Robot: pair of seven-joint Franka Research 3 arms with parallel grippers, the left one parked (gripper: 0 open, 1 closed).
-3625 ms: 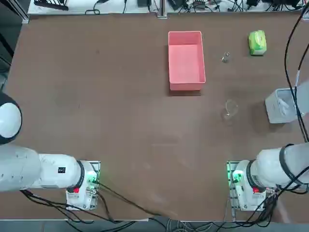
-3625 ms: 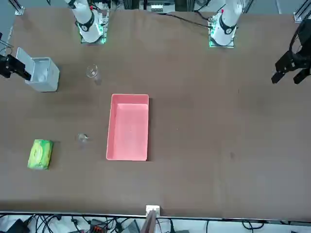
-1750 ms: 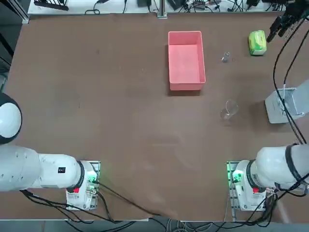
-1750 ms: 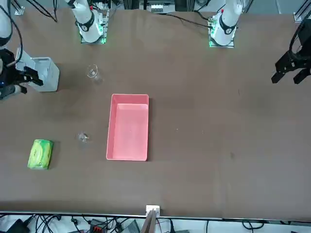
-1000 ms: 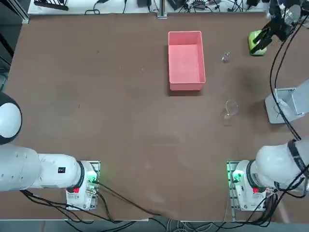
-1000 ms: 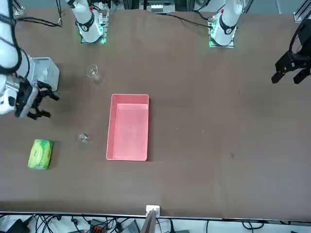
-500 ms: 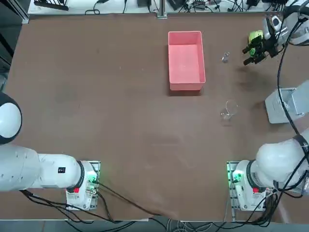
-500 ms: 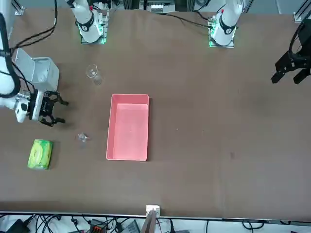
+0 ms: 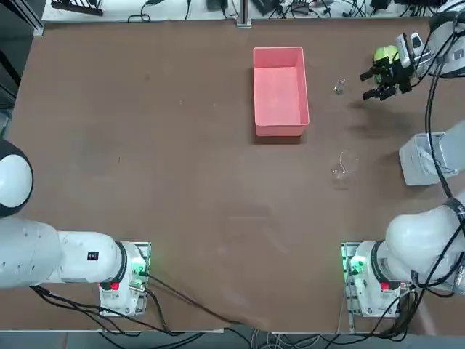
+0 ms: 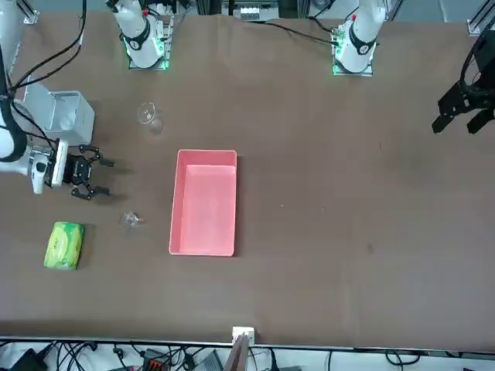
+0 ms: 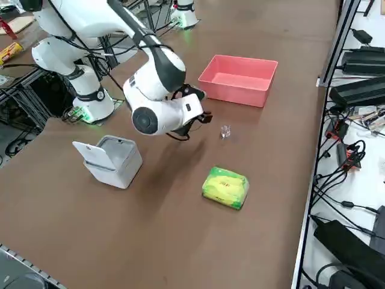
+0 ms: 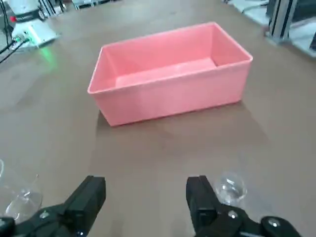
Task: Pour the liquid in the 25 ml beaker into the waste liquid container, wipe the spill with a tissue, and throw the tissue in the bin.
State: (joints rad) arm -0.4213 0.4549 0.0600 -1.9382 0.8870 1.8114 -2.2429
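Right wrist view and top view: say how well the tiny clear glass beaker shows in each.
Right wrist view: the tiny clear glass beaker is a pale blur beside the open right gripper. Top view: it is a faint glint on the brown table.

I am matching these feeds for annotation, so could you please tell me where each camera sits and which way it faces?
Top: overhead, bases at the bottom; open right hand near the 25 ml beaker.
Front: across the table, facing the robot; hand at left.
Right side: raised, looking diagonally down; arm above the bin.
Wrist: on the right arm, facing the waste liquid container.
All share that pink tray.
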